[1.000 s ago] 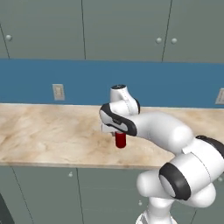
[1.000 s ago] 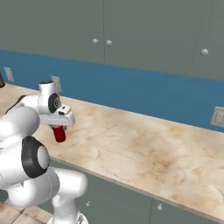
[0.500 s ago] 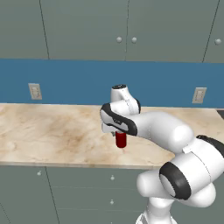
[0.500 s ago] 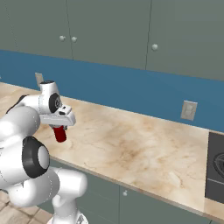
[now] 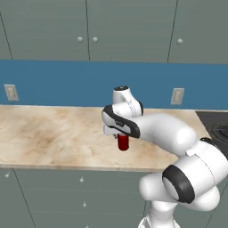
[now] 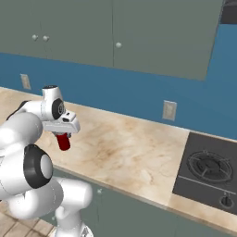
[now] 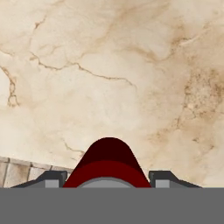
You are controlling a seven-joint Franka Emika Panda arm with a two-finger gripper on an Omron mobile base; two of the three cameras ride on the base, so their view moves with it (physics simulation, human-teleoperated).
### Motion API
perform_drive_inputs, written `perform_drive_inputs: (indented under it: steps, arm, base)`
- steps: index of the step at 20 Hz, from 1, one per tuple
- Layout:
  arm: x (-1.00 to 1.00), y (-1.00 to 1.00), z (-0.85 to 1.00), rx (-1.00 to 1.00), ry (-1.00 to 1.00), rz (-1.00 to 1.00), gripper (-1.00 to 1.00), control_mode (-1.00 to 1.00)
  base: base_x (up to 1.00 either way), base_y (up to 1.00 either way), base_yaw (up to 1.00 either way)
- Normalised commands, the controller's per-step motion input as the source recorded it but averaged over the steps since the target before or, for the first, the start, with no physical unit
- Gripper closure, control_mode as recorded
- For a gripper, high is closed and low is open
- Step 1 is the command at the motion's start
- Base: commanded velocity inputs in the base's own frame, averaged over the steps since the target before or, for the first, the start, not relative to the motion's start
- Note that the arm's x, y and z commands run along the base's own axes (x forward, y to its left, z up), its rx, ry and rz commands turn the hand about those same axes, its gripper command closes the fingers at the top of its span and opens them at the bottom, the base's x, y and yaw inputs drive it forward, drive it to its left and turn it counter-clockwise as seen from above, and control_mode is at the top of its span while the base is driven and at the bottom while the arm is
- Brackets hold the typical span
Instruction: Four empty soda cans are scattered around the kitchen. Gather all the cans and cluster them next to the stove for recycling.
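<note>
A red soda can (image 5: pixel 123 143) hangs upright just above the marble counter (image 5: pixel 53 138), with my gripper (image 5: pixel 123 136) shut on its upper part. From the right base view the same can (image 6: pixel 63 143) sits under the gripper (image 6: pixel 62 136), near the counter's front edge. In the hand view the can (image 7: pixel 108 162) rises between the two dark fingertips (image 7: pixel 52 178), over bare marble. The black stove (image 6: pixel 208 169) lies flat in the counter far to the right, and its corner (image 5: pixel 218 127) shows at the right edge of the left base view.
Wall outlets (image 5: pixel 177 95) (image 5: pixel 10 92) sit on the blue backsplash under grey upper cabinets (image 5: pixel 89 31). The counter's front edge and floor tiles (image 7: pixel 13 173) show to the left of the can in the hand view. Bare marble (image 6: pixel 129 148) stretches between the can and the stove.
The whole scene has slid left in both base views: the base has driven right, and the stove has come further into view. The arm keeps its pose with the can held.
</note>
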Motion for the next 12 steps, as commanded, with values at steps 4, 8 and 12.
perform_drive_inputs:
  steps: [4,8,12]
  arm:
    - [0.0,0.0,0.0,0.0,0.0,0.0,1.0,1.0]
    - [0.0,0.0,0.0,0.0,0.0,0.0,1.0,1.0]
    - [0.0,0.0,0.0,0.0,0.0,0.0,1.0,1.0]
  base:
    - [-0.26,-0.51,-0.08]
    - [-0.3,-0.42,-0.16]
    - [-0.37,-0.39,-0.16]
